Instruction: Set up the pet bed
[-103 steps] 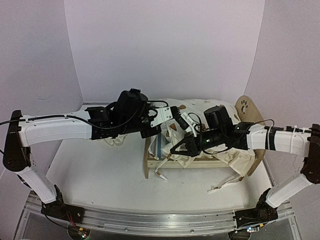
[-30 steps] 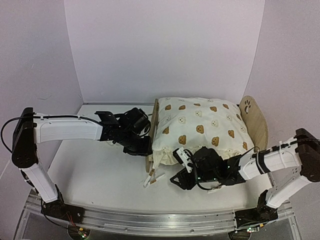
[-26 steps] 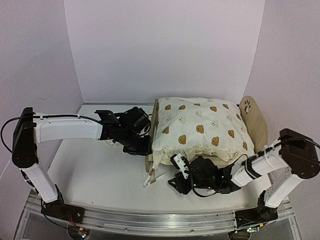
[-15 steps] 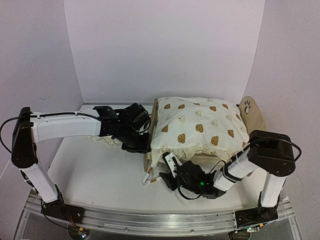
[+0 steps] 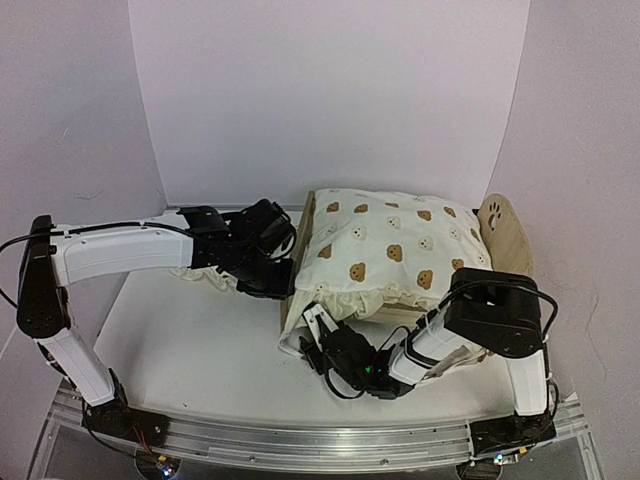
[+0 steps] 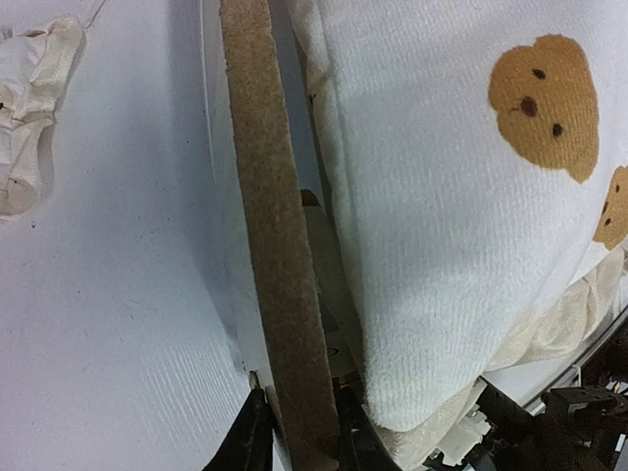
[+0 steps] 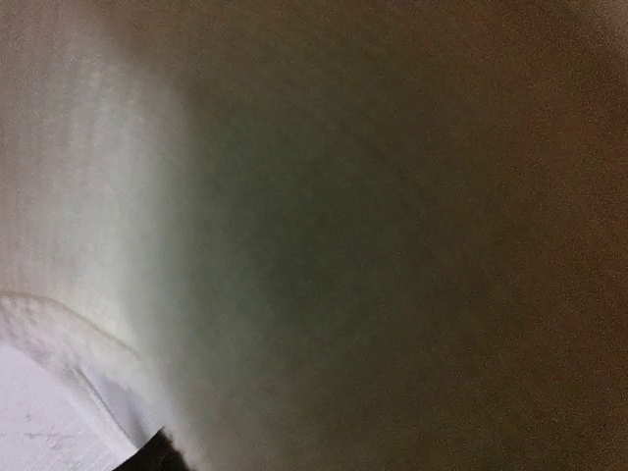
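Note:
The pet bed, a light-wood frame, carries a large bear-print cushion [image 5: 385, 250]; its paw-print headboard [image 5: 500, 232] stands at the right and its footboard [image 5: 303, 232] at the left. My left gripper [image 5: 281, 283] is shut on the footboard's near end. In the left wrist view the board edge [image 6: 270, 245] runs between the two black fingers [image 6: 257, 437], with the cushion [image 6: 442, 196] bulging just right of it. My right gripper [image 5: 316, 341] lies low at the bed's front left corner under the cushion's ruffle. The right wrist view shows only blurred cream fabric [image 7: 324, 235] against the lens, so its jaws are hidden.
A small crumpled cream pillow [image 5: 205, 275] lies on the white table [image 5: 190, 350] behind my left arm, also visible as the pillow [image 6: 29, 118] in the left wrist view. White walls close in the back and sides. A cushion tie [image 5: 298, 348] lies near the front left leg.
My right gripper has slid left along the bed's front, closer to the front left corner. The bed and cushion have shifted slightly left. The left gripper has closed on the footboard.

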Controlling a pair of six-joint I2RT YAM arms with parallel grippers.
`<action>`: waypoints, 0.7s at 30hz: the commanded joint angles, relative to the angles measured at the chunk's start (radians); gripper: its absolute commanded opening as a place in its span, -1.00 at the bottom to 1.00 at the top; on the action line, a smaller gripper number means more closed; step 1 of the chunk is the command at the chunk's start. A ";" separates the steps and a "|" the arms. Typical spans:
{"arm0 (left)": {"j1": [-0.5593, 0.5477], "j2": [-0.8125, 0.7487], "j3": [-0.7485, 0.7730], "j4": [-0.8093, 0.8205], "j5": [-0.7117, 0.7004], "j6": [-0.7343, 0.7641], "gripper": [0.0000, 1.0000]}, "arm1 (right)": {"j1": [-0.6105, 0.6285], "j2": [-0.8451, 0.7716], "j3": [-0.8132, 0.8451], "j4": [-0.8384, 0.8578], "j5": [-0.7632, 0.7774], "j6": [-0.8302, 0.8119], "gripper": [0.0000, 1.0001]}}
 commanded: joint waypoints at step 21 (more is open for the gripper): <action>-0.004 -0.070 0.066 0.179 -0.063 0.059 -1.00 | -0.001 -0.326 -0.108 -0.458 -0.345 0.223 -1.00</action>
